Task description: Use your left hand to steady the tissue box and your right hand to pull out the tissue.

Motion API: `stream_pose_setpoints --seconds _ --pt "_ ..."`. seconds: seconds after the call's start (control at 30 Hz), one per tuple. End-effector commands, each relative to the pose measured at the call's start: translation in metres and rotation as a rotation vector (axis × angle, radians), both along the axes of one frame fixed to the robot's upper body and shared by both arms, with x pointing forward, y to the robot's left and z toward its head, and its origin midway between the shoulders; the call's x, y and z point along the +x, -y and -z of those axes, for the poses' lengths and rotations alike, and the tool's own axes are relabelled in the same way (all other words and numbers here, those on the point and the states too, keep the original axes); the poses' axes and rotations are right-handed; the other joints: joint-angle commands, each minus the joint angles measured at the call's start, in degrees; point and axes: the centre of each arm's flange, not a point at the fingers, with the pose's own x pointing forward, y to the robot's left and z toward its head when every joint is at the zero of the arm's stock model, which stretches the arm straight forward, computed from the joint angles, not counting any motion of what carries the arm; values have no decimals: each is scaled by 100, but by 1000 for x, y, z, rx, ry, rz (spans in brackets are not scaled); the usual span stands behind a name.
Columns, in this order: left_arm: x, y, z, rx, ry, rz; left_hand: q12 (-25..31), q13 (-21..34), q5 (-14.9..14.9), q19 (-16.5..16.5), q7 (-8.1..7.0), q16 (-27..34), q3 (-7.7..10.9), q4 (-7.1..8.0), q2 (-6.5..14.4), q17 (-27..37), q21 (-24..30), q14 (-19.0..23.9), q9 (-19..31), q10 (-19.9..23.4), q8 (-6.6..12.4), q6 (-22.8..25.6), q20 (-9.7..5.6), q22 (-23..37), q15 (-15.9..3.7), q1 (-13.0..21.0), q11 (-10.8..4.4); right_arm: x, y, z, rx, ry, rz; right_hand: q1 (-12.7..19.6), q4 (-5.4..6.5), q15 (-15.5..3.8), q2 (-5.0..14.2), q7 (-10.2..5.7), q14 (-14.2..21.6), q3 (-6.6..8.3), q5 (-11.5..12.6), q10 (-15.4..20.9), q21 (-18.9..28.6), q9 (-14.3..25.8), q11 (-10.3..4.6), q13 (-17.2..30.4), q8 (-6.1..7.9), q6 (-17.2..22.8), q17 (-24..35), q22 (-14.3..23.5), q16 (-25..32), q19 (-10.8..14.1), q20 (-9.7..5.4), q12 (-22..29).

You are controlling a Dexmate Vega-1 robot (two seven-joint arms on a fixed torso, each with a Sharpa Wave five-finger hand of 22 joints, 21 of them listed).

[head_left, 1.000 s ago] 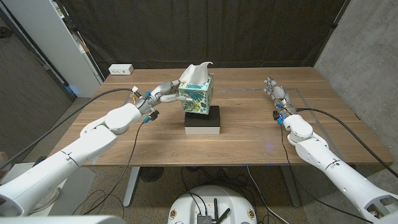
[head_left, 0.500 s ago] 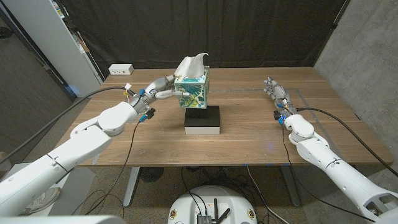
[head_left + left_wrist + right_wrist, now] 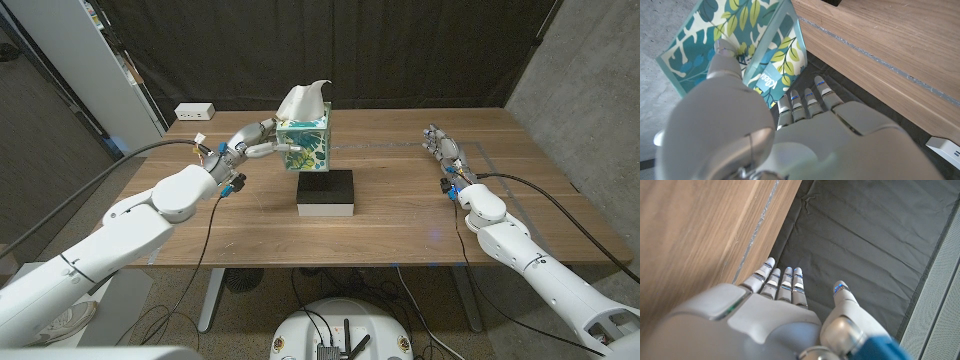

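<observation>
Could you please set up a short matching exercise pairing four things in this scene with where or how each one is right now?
Things:
1. tissue box
2. right robot hand
3. black-and-white block
4. white power strip

States:
A. at the table's far left corner
B. empty, fingers apart, over the table's right side
C. lying on the table's middle
D. gripped by the left robot hand, lifted above the block, tissue sticking out on top

Pairs: 1-D, 2-B, 3-C, 4-A

Bare table [image 3: 400, 190] between right hand [image 3: 440, 148] and black block [image 3: 327, 193]
</observation>
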Motion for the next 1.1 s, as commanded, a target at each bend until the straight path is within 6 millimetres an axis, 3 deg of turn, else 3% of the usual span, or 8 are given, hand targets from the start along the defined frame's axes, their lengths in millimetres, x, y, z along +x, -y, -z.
stream_pose_setpoints --seconds 0.03,0.27,0.4,0.5,0.57,0.6,0.8,1.1 --pt "-1 -3 1 0 -9 -14 -11 29 -1 -17 -7 -5 165 122 58 21 -2 -3 1818 -16 939 -44 -11 26 20 -16 48 -3 0 1 8 8 -13 -16 -49 -11 10 8 4 18 -13 28 -39 18 4 10 -6 46 19 26 -13 29 -34 -24" --pt "-1 -2 2 3 -6 -10 -34 32 -7 -21 5 3 180 110 65 21 3 4 1879 -68 973 -134 -7 26 -2 -19 76 -10 -1 4 14 18 -19 -21 -51 -10 11 10 8 18 -14 23 -50 18 8 10 -7 46 18 26 -12 35 -33 -26" --pt "-3 -1 2 0 2 -8 -42 37 -14 26 2 122 206 99 83 30 29 357 1988 -96 1075 -197 -19 27 -238 -36 94 -17 0 7 17 29 -15 -24 -53 -14 11 16 9 18 -14 25 -55 18 9 10 -8 45 17 26 -12 37 -31 -26" --pt "-3 -1 2 -4 0 -6 20 44 -24 129 31 248 231 73 62 40 69 875 2088 75 1183 -282 -39 26 -493 -56 4 -22 1 10 21 35 -14 -24 -56 -9 12 12 10 19 -14 23 -62 18 13 10 -8 46 16 27 -13 39 -32 -26" --pt "-3 -1 3 -10 4 -6 94 56 -22 144 58 258 253 68 77 41 73 985 2076 280 1190 -324 -25 26 -531 -49 -59 -26 1 12 21 39 -15 -25 -57 -11 13 15 9 19 -14 23 -65 18 10 10 -8 46 16 27 -13 43 -33 -26" --pt "-3 -1 3 -8 7 -8 236 91 -20 147 74 251 289 72 119 46 71 1067 2108 665 1236 -367 -14 26 -536 -50 -160 -27 1 13 25 40 -13 -26 -57 -15 13 10 6 19 -14 23 -67 18 13 10 -8 46 16 27 -14 44 -36 -27" --pt "-3 1 3 -1 12 -7 356 169 -19 230 80 354 359 74 178 73 96 1491 2064 990 1276 -393 -24 26 -784 -63 -274 -38 2 19 34 53 -22 -29 -61 -7 15 9 14 20 -14 30 -76 18 9 10 -7 51 15 27 -12 50 -37 -24" --pt "-6 6 4 16 36 -18 451 259 -18 203 46 311 415 60 196 95 78 1495 2015 1197 1302 -412 -6 25 -770 -69 -380 -55 3 32 53 69 -20 -36 -64 -5 17 10 9 21 -14 23 -91 18 22 10 -8 49 14 27 -14 58 -39 -27"
